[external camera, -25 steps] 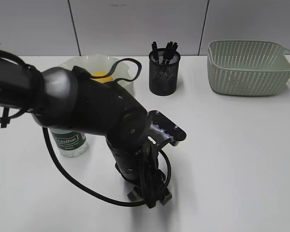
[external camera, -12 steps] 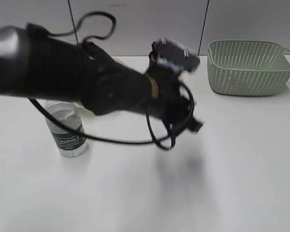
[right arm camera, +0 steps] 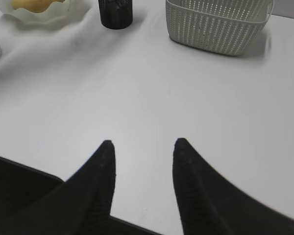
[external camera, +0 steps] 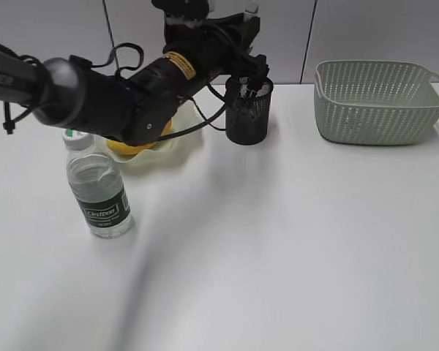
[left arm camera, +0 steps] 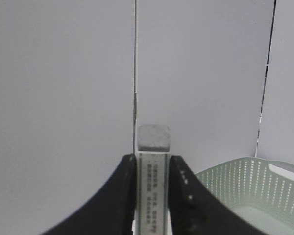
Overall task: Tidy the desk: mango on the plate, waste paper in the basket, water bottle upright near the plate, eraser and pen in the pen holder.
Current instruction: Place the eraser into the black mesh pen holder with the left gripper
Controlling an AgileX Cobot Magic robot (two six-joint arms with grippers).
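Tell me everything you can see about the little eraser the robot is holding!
The eraser is a small white block with a greyish, worn-looking end pointing away from the camera. A white paper sleeve with small dark printed lettering wraps its body. It looks like soft rubber. It sits pinched between the two black jaws of the left gripper, which touch its two long sides, and it is lifted in the air in front of the pale wall. Its near end is hidden.
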